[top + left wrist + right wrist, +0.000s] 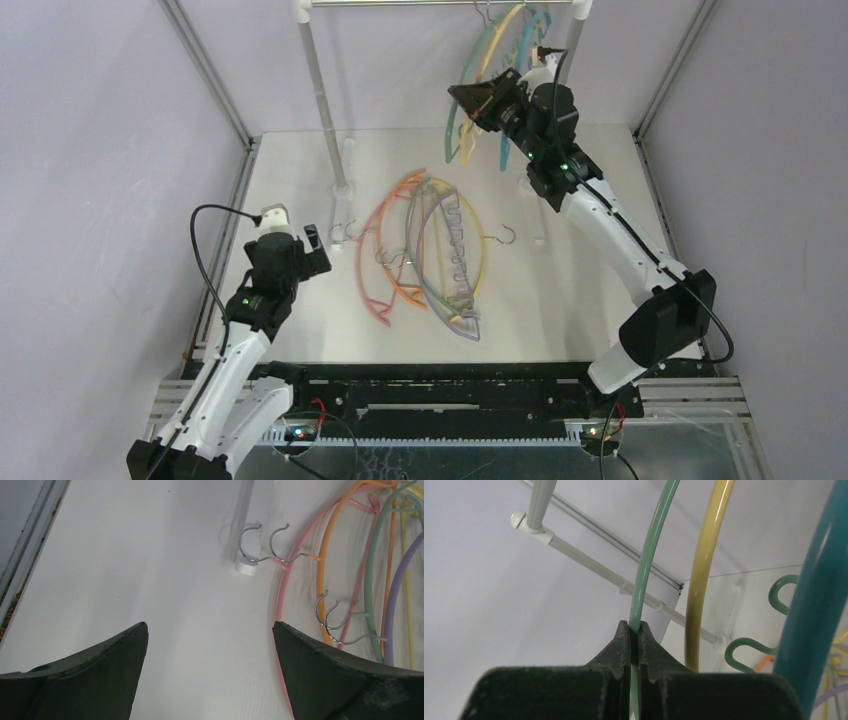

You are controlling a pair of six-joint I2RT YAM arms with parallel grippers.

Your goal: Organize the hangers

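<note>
hangers (277,600): thin curved plastic, orange, pink, green, lilac, small metal hooks (240,545)

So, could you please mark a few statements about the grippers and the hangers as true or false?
1. The right gripper is shut on the thin pale-green plastic hanger. True.
2. The left gripper holds a hanger. False: it is open and empty above the white table.
3. Every hanger hangs on the metal rail. False: several, among them a pink plastic hanger, lie on the table.
4. A teal plastic hanger hangs near a yellow plastic hanger. True.
</note>
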